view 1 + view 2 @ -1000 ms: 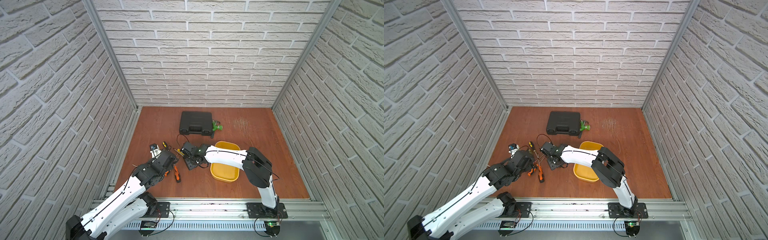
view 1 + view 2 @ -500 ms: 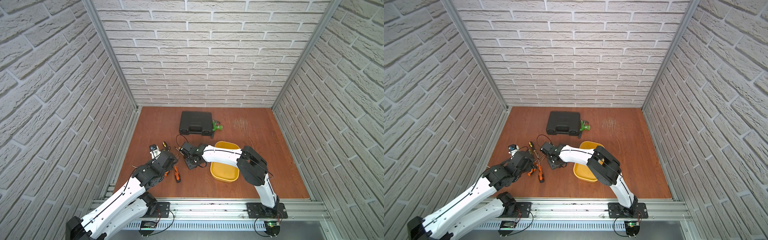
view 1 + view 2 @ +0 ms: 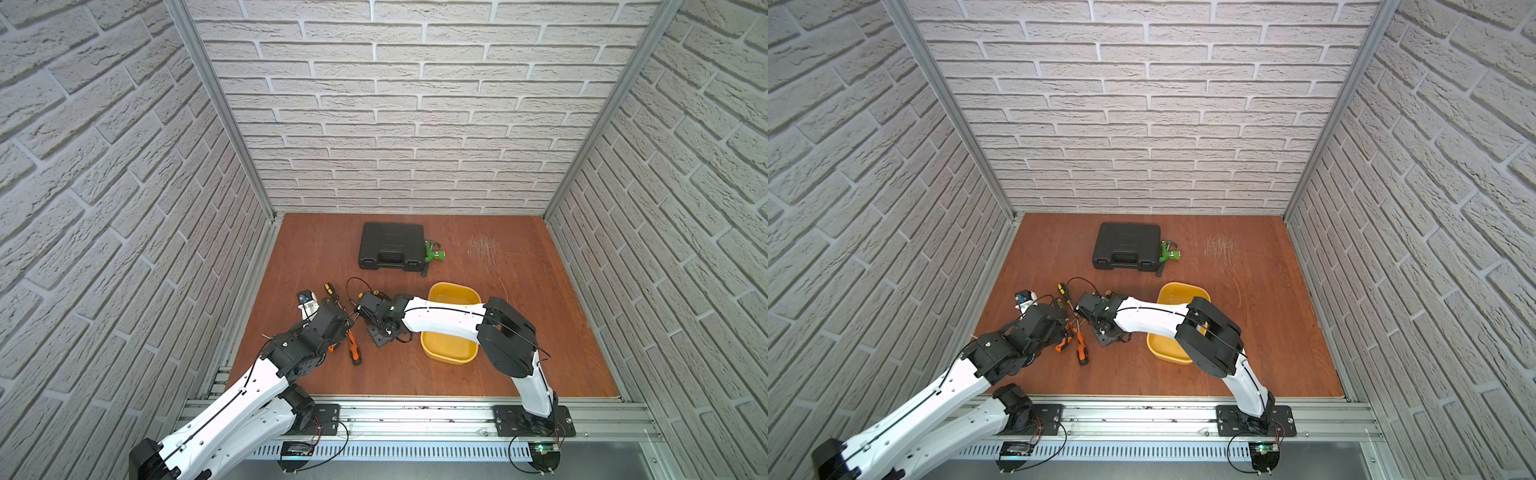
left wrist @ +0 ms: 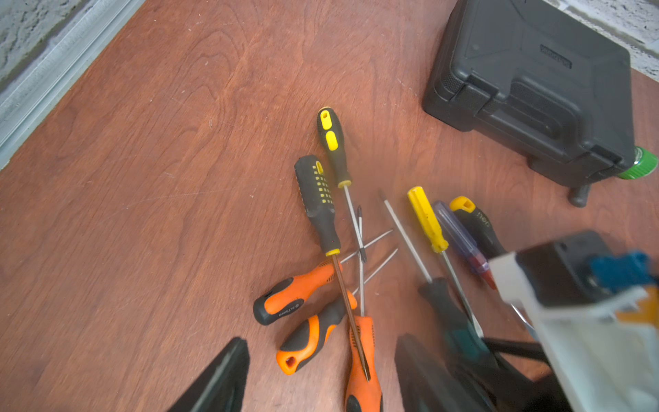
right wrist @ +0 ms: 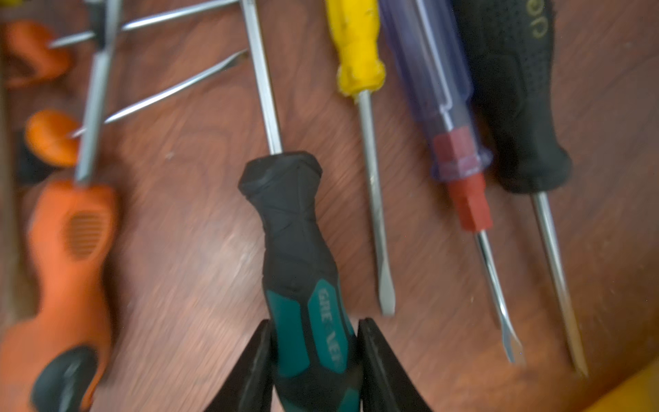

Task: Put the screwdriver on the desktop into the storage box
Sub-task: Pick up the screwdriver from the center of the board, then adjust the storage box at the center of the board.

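Note:
My right gripper [image 5: 313,328] is shut on the teal-and-black handle of a screwdriver [image 5: 296,232], which lies on the reddish-brown desktop [image 3: 415,374] with its shaft pointing away from the jaws. In both top views this gripper [image 3: 360,313] sits low just left of the yellow storage box [image 3: 449,357], whose rim [image 3: 1167,353] is partly covered by the right forearm. My left gripper [image 4: 321,344] is open over three orange-handled screwdrivers [image 4: 296,296], touching none. It sits close to the right gripper, on its left.
More screwdrivers lie beside the held one: a yellow one [image 5: 356,46], a clear purple one [image 5: 435,89] and a black one [image 5: 517,107]. Two black-and-yellow ones [image 4: 317,199] lie further off. A black tool case [image 3: 390,245] with a green tool [image 3: 434,253] beside it stands at the back.
The right jaws have closed on the teal screwdriver handle, and the right arm's elbow has shifted slightly. The left arm has hardly moved.

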Controlling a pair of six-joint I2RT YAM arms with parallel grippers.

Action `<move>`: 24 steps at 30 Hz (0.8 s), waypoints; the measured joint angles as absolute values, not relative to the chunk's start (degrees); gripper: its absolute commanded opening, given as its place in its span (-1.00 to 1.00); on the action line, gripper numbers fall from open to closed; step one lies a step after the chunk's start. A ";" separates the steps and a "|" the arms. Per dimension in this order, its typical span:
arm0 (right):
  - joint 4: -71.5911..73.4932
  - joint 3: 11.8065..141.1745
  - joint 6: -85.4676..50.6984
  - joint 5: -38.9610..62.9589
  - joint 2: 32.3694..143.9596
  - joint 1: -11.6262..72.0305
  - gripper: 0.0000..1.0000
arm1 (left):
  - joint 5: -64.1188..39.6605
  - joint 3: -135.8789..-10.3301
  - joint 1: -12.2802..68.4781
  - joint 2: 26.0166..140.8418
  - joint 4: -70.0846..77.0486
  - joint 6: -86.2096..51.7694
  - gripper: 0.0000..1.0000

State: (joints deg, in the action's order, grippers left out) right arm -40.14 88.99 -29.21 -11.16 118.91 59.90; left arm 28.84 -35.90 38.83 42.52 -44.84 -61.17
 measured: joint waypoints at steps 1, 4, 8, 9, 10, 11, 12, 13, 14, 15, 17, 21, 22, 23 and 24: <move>-40.25 88.09 -29.47 -11.53 117.23 60.25 -0.95 | 28.80 -35.90 38.83 42.54 -44.84 -61.17 0.39; -40.32 83.72 -31.03 -12.80 109.58 61.17 -0.95 | 28.64 -35.90 38.83 42.54 -44.82 -61.12 0.38; -40.56 78.08 -34.85 -15.86 97.10 60.99 -0.95 | 28.51 -35.90 38.83 42.57 -44.82 -60.88 0.37; -40.75 76.90 -36.62 -17.21 94.06 60.95 -0.95 | 28.42 -35.90 38.81 42.59 -44.82 -60.69 0.37; -41.08 75.64 -38.68 -18.90 91.15 60.86 -0.96 | 28.36 -35.90 38.79 42.63 -44.82 -60.55 0.37; -41.50 74.52 -40.62 -20.32 89.01 60.73 -0.95 | 28.27 -35.90 38.79 42.65 -44.80 -60.36 0.37; -42.11 73.01 -43.42 -21.89 86.48 60.40 -0.95 | 28.14 -35.90 38.76 42.76 -44.77 -60.10 0.37; -42.52 71.13 -46.22 -23.09 84.16 60.07 -0.95 | 28.01 -35.90 38.76 42.94 -44.75 -60.01 0.36; -42.87 69.54 -48.40 -23.68 82.61 59.68 -0.95 | 27.94 -35.90 38.74 43.16 -44.71 -59.96 0.35; -43.20 67.46 -51.05 -24.23 80.97 59.00 -0.95 | 27.86 -35.90 38.74 43.51 -44.64 -59.81 0.35; -43.57 63.53 -55.44 -24.64 78.83 57.34 -0.95 | 27.62 -35.90 38.74 44.01 -44.53 -59.66 0.35; -44.38 57.74 -61.98 -24.73 77.89 54.81 -0.95 | 27.51 -35.90 38.74 44.03 -44.56 -59.59 0.33; -44.38 56.58 -63.22 -24.51 77.87 54.57 -0.95 | 27.51 -35.90 38.74 43.90 -44.56 -59.59 0.33; -44.31 55.66 -64.27 -24.25 77.87 54.50 -0.95 | 27.49 -35.90 38.74 43.79 -44.56 -59.59 0.33; -44.03 54.65 -65.23 -23.83 77.84 54.46 -0.95 | 27.49 -35.90 38.74 43.66 -44.56 -59.59 0.33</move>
State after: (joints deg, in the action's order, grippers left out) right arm -44.03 54.65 -65.23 -23.83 77.84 54.46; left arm 27.49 -35.90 38.74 43.66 -44.56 -59.59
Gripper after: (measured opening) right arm 0.390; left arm 0.667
